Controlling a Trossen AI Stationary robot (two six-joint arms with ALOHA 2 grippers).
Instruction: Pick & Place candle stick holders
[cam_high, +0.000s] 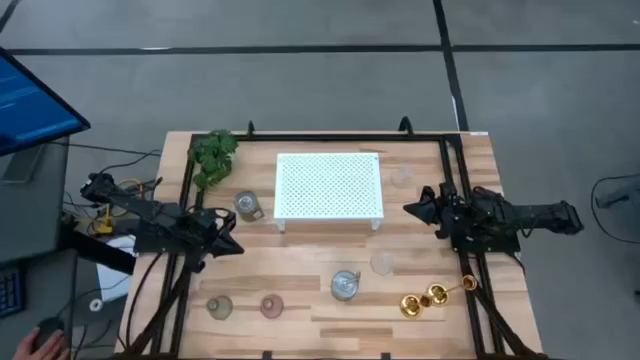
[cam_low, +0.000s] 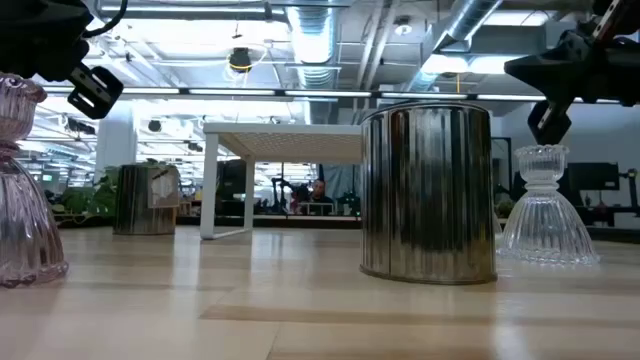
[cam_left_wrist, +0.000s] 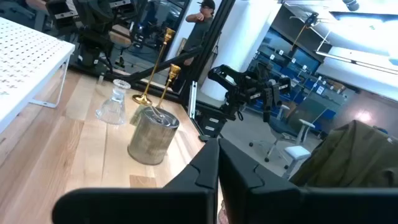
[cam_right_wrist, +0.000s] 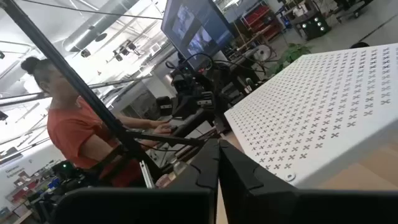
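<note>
Hovering closed and empty above the table (cam_high: 300, 290), the left gripper (cam_high: 232, 246) and right gripper (cam_high: 412, 210) face each other across the white stand (cam_high: 329, 186), a pose that reads as a ready stance with no holder yet picked. The holders lie scattered on the wood, seemingly spread apart so each can be reached alone. One silver cup (cam_high: 248, 206) stands just beyond the left gripper, beside the stand; the other silver cup (cam_high: 345, 285) sits well out between the two arms. A clear glass holder (cam_high: 382, 263) rests near the right gripper, with the gold holders (cam_high: 434, 295) lying close together farther off by the table edge. The greenish holder (cam_high: 220, 306) and pinkish holder (cam_high: 271, 305) wait past the left gripper.
</note>
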